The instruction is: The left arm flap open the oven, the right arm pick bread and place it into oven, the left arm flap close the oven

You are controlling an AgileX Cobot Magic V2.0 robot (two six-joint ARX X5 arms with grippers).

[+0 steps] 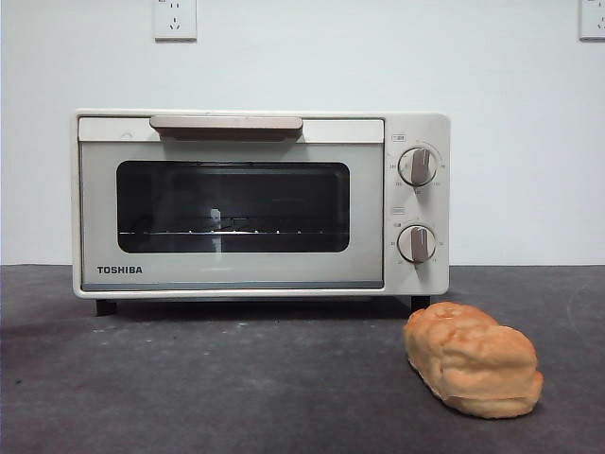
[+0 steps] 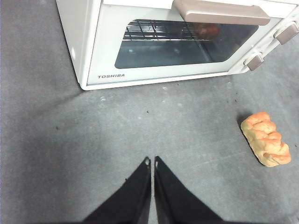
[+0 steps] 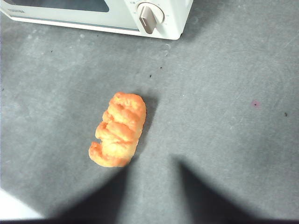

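My left gripper (image 2: 151, 161) is hanging above the dark grey table (image 2: 70, 140), well back from the oven (image 1: 260, 203), its two black jaws pressed together with only a thin slit between them and nothing caught inside. It is pointing toward the oven's front, short of the door.

The oven is standing on its short black feet toward the left and middle of the table, in front of a white wall (image 1: 510, 142) with two sockets (image 1: 175, 18) high up. Its door is sitting fully shut, the beige bar handle (image 1: 226, 125) running along the top edge, the dark glass window (image 1: 233, 206) showing a wire rack inside. The TOSHIBA lettering is sitting at the door's lower left corner. To the right of the door, two round knobs (image 1: 417, 166) are stacked one over the other.

Further right, the bread (image 1: 473, 358) is lying on the table in front of the oven's right end, near it but not touching, nearer to the front camera than the oven is.

My right gripper (image 3: 152, 186) is hovering over the table just beside the bread, its jaws spread apart and blurred, holding nothing; the loaf's near end is lying just off the tip of one jaw.
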